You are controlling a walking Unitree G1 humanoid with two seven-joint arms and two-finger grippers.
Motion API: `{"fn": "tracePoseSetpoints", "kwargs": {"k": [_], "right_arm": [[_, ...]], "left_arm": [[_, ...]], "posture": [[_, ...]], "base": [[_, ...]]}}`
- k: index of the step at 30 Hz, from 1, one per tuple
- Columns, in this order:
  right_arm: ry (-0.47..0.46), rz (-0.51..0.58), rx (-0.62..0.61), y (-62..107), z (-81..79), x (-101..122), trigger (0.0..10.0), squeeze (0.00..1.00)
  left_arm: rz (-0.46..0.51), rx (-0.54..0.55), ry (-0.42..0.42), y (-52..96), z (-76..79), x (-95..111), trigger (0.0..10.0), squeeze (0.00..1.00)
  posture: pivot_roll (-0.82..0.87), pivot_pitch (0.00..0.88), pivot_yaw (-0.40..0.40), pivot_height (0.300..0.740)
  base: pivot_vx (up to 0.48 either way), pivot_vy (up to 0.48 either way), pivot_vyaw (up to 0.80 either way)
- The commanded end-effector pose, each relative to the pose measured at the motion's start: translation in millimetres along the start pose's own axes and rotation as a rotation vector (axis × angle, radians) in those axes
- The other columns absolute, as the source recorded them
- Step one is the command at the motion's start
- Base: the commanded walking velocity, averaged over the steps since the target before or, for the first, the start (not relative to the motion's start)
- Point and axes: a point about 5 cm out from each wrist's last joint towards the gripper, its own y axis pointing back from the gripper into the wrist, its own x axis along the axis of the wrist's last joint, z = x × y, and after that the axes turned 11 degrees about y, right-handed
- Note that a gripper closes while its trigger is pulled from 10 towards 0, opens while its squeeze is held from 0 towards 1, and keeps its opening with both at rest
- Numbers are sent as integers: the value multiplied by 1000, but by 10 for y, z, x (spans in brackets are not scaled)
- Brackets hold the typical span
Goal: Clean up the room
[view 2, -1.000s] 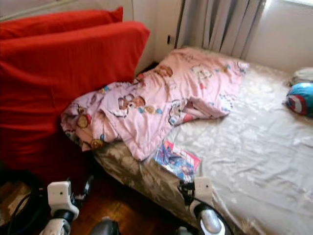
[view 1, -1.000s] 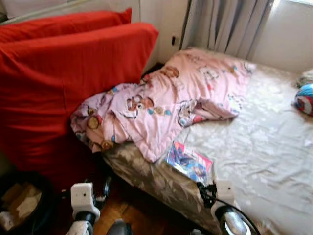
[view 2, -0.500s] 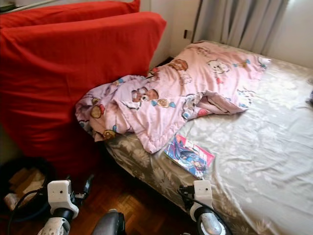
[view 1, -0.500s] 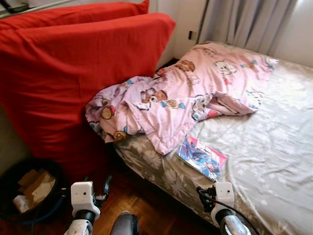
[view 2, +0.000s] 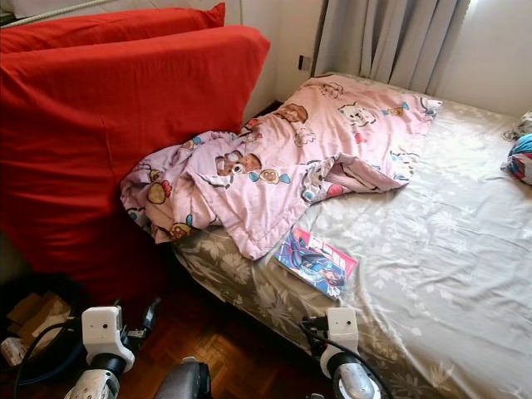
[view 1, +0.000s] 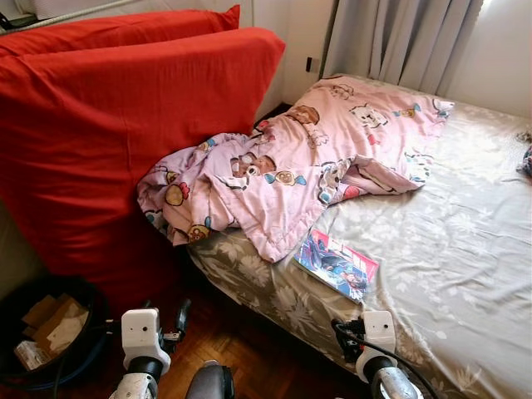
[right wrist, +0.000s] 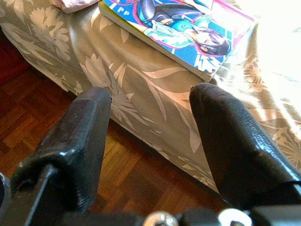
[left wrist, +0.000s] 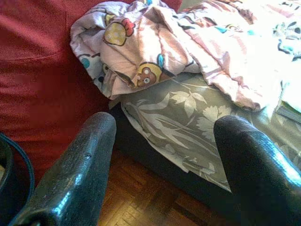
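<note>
Right gripper point(right wrist: 150, 141) hung with its fingers spread apart, holding nothing, above mattress height at the bed's edge. Just beyond its fingertips lay a comic book point(view 1: 337, 264), glossy cover with a cartoon figure, flat on the floral bedsheet point(view 1: 432, 249), beside the crumpled pink bear-print blanket point(view 1: 283, 174). Left gripper point(left wrist: 162, 150) hung likewise spread near the red cushion point(view 1: 108, 141).

Bare sheet point(view 1: 449, 241) beyond book point(view 1: 337, 263) (blanket point(view 1: 307, 162) left)
</note>
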Motion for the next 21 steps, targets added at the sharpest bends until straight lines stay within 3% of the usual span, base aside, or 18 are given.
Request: {"fn": "tracePoseSetpoints", "kwargs": {"k": [1,8,21], "right_arm": [[-6,21,-7,-18,14,45,10000,0],[2,14,2,-17,10,38,10000,0],[13,36,15,-27,-36,69,10000,0]], "left_arm": [[-5,-1,8,9,3,-4,10000,0],[-5,-3,9,3,26,3,10000,0],[6,-6,11,20,55,41,10000,0]], "posture": [[39,74,-29,643],[41,79,-31,643],[40,84,-30,643]], "base": [[0,0,0],[0,0,0],[291,0,0]]}}
